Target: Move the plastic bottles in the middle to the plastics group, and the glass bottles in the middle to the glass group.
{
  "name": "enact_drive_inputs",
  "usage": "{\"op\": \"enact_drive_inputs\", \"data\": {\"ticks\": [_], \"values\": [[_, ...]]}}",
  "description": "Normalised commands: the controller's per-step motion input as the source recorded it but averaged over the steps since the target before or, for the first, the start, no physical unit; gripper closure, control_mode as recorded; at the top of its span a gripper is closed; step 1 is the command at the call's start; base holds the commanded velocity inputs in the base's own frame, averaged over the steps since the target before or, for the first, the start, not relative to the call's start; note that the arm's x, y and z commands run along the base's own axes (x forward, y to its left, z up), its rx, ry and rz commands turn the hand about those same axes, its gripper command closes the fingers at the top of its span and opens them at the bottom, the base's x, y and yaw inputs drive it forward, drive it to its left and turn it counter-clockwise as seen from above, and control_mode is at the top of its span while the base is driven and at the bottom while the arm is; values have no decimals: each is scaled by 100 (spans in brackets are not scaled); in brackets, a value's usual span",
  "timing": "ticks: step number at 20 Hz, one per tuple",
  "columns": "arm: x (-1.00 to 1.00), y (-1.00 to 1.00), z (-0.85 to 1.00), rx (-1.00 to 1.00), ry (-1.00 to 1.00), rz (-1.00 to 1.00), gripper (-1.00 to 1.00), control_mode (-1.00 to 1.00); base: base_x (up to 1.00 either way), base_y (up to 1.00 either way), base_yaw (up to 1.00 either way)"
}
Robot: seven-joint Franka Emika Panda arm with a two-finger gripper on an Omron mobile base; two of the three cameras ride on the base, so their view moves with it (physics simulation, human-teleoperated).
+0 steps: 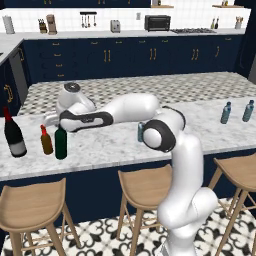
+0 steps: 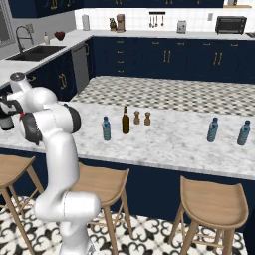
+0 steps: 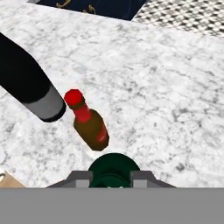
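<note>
Closest to the front edge of the bench (image 1: 125, 150), my end effector (image 3: 113, 180) is clamping the green bottle (image 1: 61, 142), which is standing just beside the amber bottle (image 1: 46, 141). I'm judging any sideways drift risks toppling it. Beyond, the wine bottle (image 1: 14, 136) is crowding the left; rightward is opening wide.
</note>
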Motion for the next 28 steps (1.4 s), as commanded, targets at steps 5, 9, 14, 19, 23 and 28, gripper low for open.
{"op": "enact_drive_inputs", "data": {"ticks": [5,9,14,19,23,28], "values": [[20,7,-35,0,1,0,100,-100,0,0,0],[2,1,-40,0,3,0,100,-100,0,0,0],[-20,-3,-36,-1,2,0,-100,-100,0,0,0],[-14,-18,-12,-1,0,0,-100,-100,0,0,0],[-3,-14,36,5,-3,4,-100,-100,0,0,0],[-2,-24,61,3,-5,5,-100,-100,0,0,0]]}}
